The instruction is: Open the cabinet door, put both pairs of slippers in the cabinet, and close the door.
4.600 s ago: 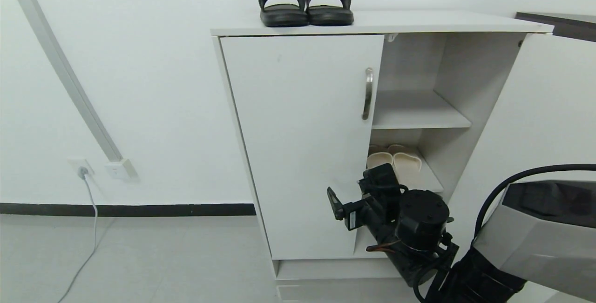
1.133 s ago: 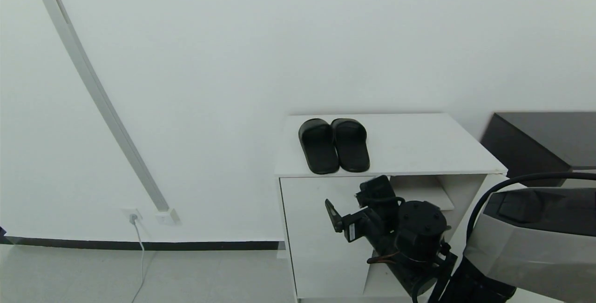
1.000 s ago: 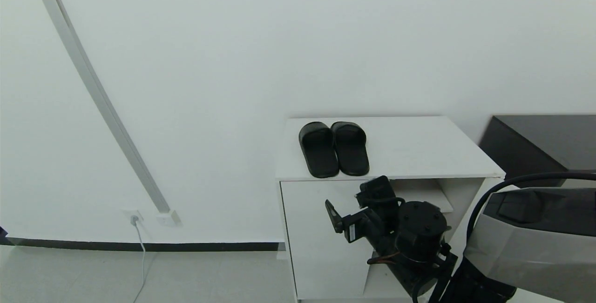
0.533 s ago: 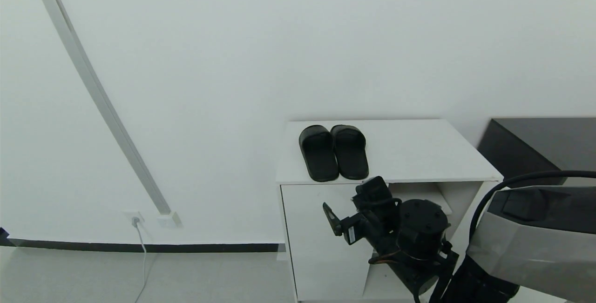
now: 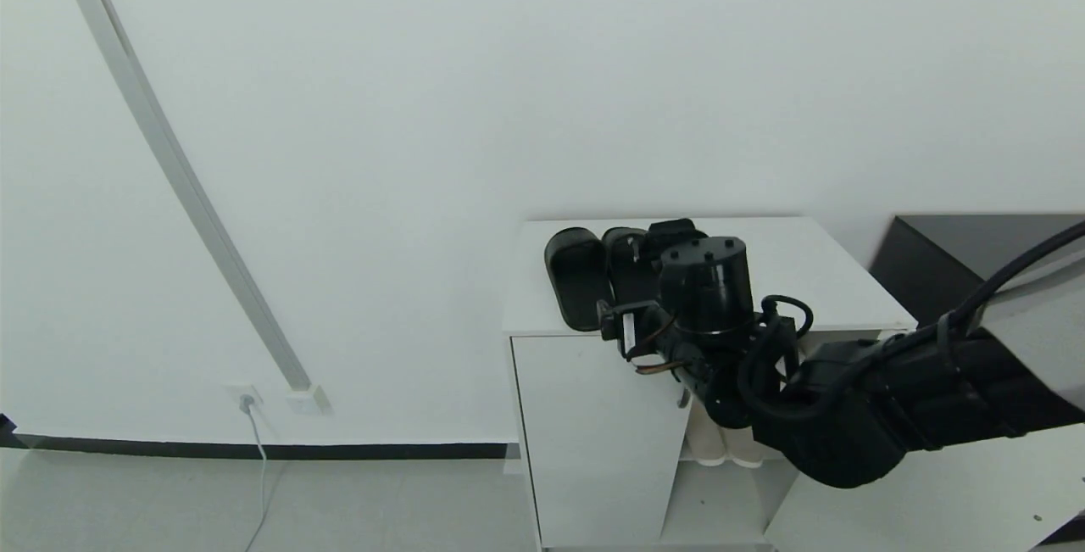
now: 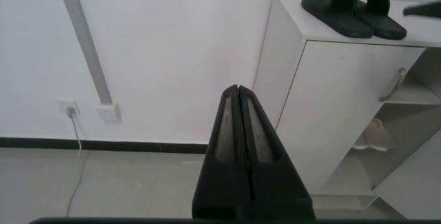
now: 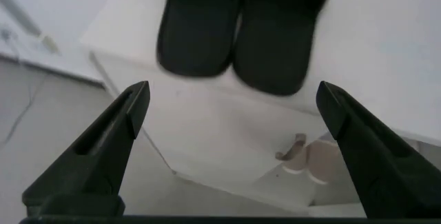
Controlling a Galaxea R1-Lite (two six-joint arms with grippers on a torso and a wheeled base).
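Two black slippers [image 5: 578, 281] lie side by side, touching, on top of the white cabinet [image 5: 814, 281], near its left end and front edge; in the head view my right arm covers most of the right-hand one; my right pincer [image 7: 233, 96] hangs above the cabinet's front edge just before that pair, its fingers [image 7: 114, 138] spread wide with nothing between them, and in my right wrist view both slippers lie in the gap farther off; whether a fingertip touches a slipper I cannot tell; the cabinet's left door [image 5: 593, 433] is shut, with its metal handle [image 6: 395, 85] at its inner edge; the right door [image 5: 915, 493] stands swung wide open; inside the open half, a pair of cream slippers [image 6: 375, 134] sits on a lower shelf, with a bare shelf [image 6: 413, 98] above it; my left pincer [image 6: 238, 93] is pressed together, pinching nothing, held low and well apart from the cabinet, out to its left, pointing toward the wall; on that wall a grey strip [image 5: 169, 162] runs down to a small box beside a socket [image 5: 246, 399], from which a cable hangs to the floor [image 5: 254, 501]; a dark piece of furniture [image 5: 975, 255] stands just beside the cabinet on its right.
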